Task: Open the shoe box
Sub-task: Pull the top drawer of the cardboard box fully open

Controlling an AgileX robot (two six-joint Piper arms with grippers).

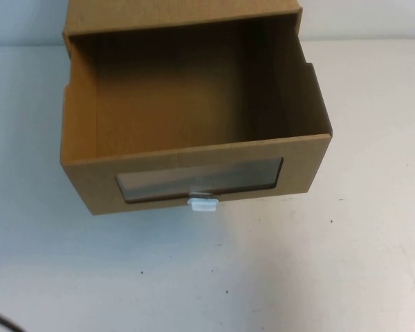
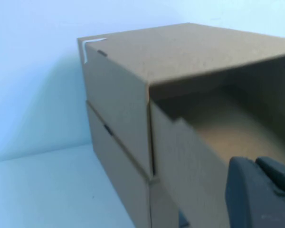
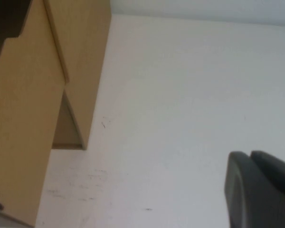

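While only a bit of the left hand shows in the high view, each wrist view catches its own.

Left hand (image 2: 255, 164): dark fingers lie together, only a thin seam between them, nothing held. It sits well clear of the drawer (image 2: 190, 156), off to the left and nearer the robot. Ahead of this hand the sleeve (image 2: 180, 52) rises above the drawer's wall, and a second cardboard tier (image 2: 118, 161) shows beneath the sleeve.

Right hand (image 3: 251, 156): fingers together, empty. It hangs over bare table (image 3: 180, 95), and the cardboard lies ahead of it and off to one side, clearly apart from the fingers.

Shoe box (image 1: 187, 97): brown cardboard, drawer type, standing on the white table between the two hands. The drawer stands drawn well out of the sleeve toward the robot, so its inside lies open to the high view: bare cardboard floor and walls. Its front panel (image 1: 90, 187) faces the robot and carries a wide clear window (image 1: 200, 178). A small white pull tab (image 1: 203, 203) sits just under the window, at the panel's lower edge and about midway along it. The box looks slightly turned against the table's edge lines.

Table surface near the right hand shows a few small dark specks.
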